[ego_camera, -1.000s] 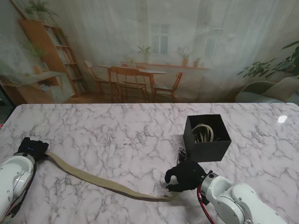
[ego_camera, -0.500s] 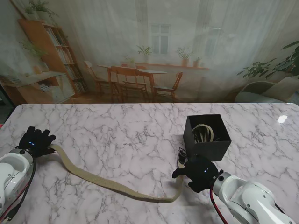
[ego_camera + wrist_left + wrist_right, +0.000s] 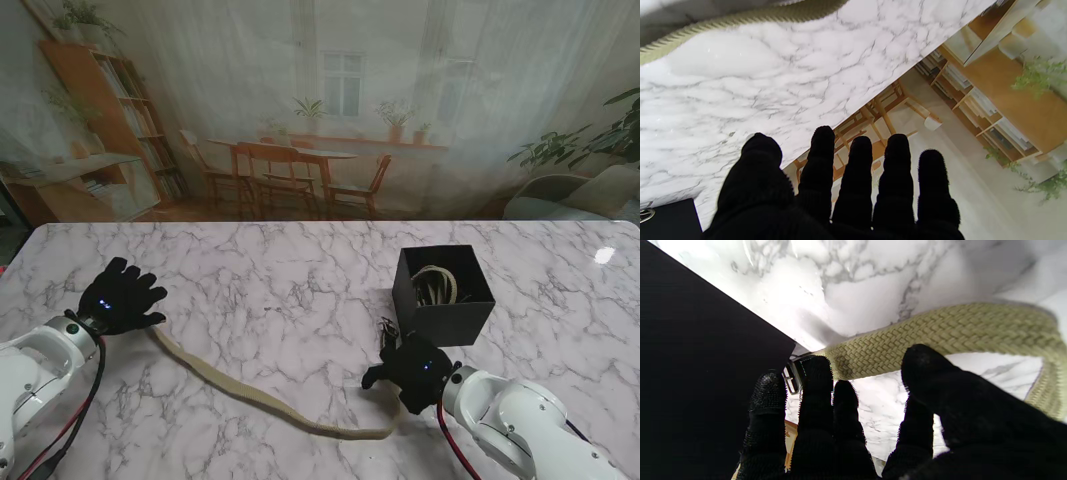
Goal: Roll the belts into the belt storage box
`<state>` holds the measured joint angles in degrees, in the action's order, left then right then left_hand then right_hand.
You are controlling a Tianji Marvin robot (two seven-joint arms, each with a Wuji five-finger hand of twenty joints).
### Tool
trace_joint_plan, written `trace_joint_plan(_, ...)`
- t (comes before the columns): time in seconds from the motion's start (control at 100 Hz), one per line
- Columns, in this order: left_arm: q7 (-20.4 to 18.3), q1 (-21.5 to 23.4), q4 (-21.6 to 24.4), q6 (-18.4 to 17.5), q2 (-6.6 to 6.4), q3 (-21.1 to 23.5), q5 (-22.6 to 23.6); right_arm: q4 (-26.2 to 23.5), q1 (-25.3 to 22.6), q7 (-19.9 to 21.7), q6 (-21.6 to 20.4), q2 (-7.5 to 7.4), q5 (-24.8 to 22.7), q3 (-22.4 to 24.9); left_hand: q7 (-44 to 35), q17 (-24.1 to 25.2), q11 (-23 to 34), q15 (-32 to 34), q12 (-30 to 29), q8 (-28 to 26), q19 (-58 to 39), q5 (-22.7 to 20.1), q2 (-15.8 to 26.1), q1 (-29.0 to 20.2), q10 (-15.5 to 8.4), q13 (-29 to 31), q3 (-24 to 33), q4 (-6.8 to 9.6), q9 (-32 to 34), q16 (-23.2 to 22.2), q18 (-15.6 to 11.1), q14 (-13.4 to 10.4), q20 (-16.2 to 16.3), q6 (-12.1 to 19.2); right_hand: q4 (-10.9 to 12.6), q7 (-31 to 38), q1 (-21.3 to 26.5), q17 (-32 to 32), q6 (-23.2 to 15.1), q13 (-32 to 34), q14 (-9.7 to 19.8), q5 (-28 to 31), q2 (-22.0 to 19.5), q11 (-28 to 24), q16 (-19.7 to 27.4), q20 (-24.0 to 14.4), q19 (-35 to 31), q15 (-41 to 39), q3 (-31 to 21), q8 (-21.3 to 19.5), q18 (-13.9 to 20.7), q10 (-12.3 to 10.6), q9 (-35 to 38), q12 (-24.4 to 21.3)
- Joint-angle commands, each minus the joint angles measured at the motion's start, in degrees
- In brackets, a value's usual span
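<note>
A long tan woven belt (image 3: 240, 390) lies across the table, curving from near my left wrist to a bend beside my right hand. Its metal buckle (image 3: 388, 328) rests against the near left corner of the black storage box (image 3: 443, 312). Another belt (image 3: 435, 283) is coiled inside the box. My right hand (image 3: 410, 368) lies over the buckle end, fingers stretched out; in the right wrist view the belt (image 3: 940, 330) runs past the thumb and the buckle (image 3: 791, 378) sits by the box wall (image 3: 706, 340). My left hand (image 3: 120, 297) is open, fingers spread, clear of the belt (image 3: 740, 20).
The marble table (image 3: 280, 280) reaches its far edge in front of a printed backdrop of a room. The box stands right of centre, farther from me than my right hand.
My left hand rose from the belt's tail and moved right and farther away. My right hand opened beside the box, and the belt's bend slid right.
</note>
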<state>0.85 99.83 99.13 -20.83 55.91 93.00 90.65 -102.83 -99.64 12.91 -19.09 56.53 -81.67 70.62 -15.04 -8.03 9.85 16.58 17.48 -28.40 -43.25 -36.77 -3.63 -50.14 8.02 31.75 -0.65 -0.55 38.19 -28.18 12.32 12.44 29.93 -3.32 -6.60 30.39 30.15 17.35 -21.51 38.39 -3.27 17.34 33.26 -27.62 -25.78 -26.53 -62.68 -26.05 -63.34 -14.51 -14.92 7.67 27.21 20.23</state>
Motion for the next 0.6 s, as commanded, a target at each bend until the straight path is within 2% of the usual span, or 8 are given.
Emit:
trace_joint_plan(0.0, -0.03, 0.02, 0.67, -0.67, 0.17, 0.04, -0.26, 1.13, -0.65, -2.64, 0.69, -0.12, -0.58, 0.25, -1.0, -0.04, 0.05, -1.12, 0.98, -0.85, -0.47, -1.34, 2.41, -0.45, -0.09, 0.8, -0.52, -0.14, 1.52, -0.18, 3.0, 0.07, 1.16, 0.07, 1.45, 0.5, 3.12, 0.85, -1.41, 1.31, -0.36, 1.6, -0.44, -0.17, 0.7, -0.17, -0.6, -1.72, -3.15, -1.31, 0.44, -0.18, 1.16, 0.01)
trace_joint_plan(0.09, 0.37, 0.34, 1.18, -1.42, 0.24, 0.18, -0.86, 1.48, -1.32, -6.06, 1.16, -0.08, -1.51, 0.85, -1.18, -0.09, 0.05, -1.05, 1.17, -1.41, -0.63, -1.25, 2.49, -0.64, -0.11, 0.9, -0.56, -0.19, 1.62, -0.38, 2.98, 0.25, 1.33, -0.01, 1.18, 0.55, 4.04, 1.93, -0.93, 2.55, -0.14, 2.12, -2.64, -0.54, 0.62, -0.35, -1.45, -2.06, -3.13, -1.61, 0.76, -1.0, 2.95, -0.05)
trace_joint_plan(0.16, 0.72, 0.63, 1.4, -2.09, 0.31, -0.11, -1.66, 1.18, -1.81, -6.5, 1.14, -0.13, -2.61, 1.47, -1.12, -0.23, 0.15, -0.85, 1.31, -1.6, -0.86, -1.17, 2.56, -0.7, -0.11, 1.26, -0.58, -0.2, 1.9, -0.56, 3.1, 0.33, 1.49, -0.12, 1.0, 0.7, 4.76, 2.11, -1.26, 2.51, -0.12, 2.17, -2.79, -0.36, 0.66, -0.39, -1.74, -1.92, -3.19, -1.67, 0.79, -0.68, 2.89, -0.17)
trace_joint_plan(0.26, 0.38, 0.89, 1.57, -3.23, 0.44, -1.13, -3.22, 0.97, -1.88, -5.84, 0.91, -0.29, -4.17, 1.82, -0.86, -0.37, 0.2, -0.7, 1.45, -1.54, -1.12, -1.26, 2.71, -0.4, -0.27, 1.58, -0.71, -0.21, 2.15, -0.77, 3.07, 0.2, 1.66, -0.16, 0.75, 0.55, 3.89, 2.06, -1.61, 2.01, -0.23, 1.53, -0.99, 0.08, 0.8, -0.34, -1.88, -1.5, -2.95, -1.51, 0.99, -0.92, 2.17, -0.39)
trace_joint_plan(0.38, -0.41, 0.87, 1.54, -4.41, 0.42, -2.62, -4.11, 1.78, -1.07, -5.32, 0.71, -0.56, -5.61, 1.18, -0.8, -0.52, 0.19, -0.72, 1.54, -1.61, -1.31, -1.35, 2.7, -0.46, -0.29, 1.73, -0.65, -0.19, 2.33, -0.88, 3.07, 0.08, 1.79, -0.06, 0.29, 0.82, 1.99, 2.19, -2.32, 2.2, 0.06, 2.59, 2.12, 0.82, 0.99, -0.2, -1.92, -1.11, -2.09, -1.16, 1.13, -3.01, 2.23, -0.95)
trace_joint_plan(0.49, -1.93, 0.68, 1.38, -5.69, 0.43, -4.01, -5.48, 3.63, 0.02, -7.6, 1.89, -0.75, -6.48, -0.12, -0.73, -0.62, 0.18, -0.72, 1.6, -1.68, -1.5, -1.29, 2.72, -0.52, -0.24, 1.78, -0.61, -0.18, 2.33, -0.98, 2.97, 0.09, 1.89, -0.11, -0.52, 4.48, -1.18, 2.91, -2.52, 3.19, 0.42, 9.16, 4.31, 0.78, 0.91, -0.23, -2.3, -1.31, -0.55, -2.35, 1.26, -4.03, 3.41, -1.15)
trace_joint_plan(0.55, -3.17, 0.41, 1.16, -6.97, 0.42, -4.93, -6.69, 4.88, 0.63, -9.88, 2.7, -0.79, -6.31, -0.88, -0.72, -0.73, 0.19, -0.68, 1.63, -1.74, -1.7, -1.22, 2.71, -0.58, -0.31, 1.82, -0.61, -0.19, 2.34, -1.04, 2.94, 0.1, 1.99, -0.07, -0.99, 9.7, -3.4, 3.36, -2.71, 4.02, 0.88, 15.96, 5.31, 0.57, 0.67, -0.18, -2.85, -1.69, 0.03, -6.05, 1.25, -4.73, 4.53, -1.29)
trace_joint_plan(0.59, -4.3, 0.08, 0.88, -7.82, 0.41, -5.72, -7.74, 5.49, 0.95, -10.78, 3.04, -0.77, -5.92, -1.3, -0.64, -0.75, 0.12, -0.71, 1.61, -1.75, -1.8, -1.02, 2.73, -0.62, -0.35, 1.76, -0.59, -0.18, 2.14, -1.06, 2.87, 0.04, 2.04, -0.17, -6.16, 13.01, -3.07, 3.32, -3.37, 4.22, 0.97, 18.73, 6.39, 0.52, 0.61, -0.07, -3.05, -1.73, 2.12, -7.4, 1.23, -5.31, 5.07, -1.34)
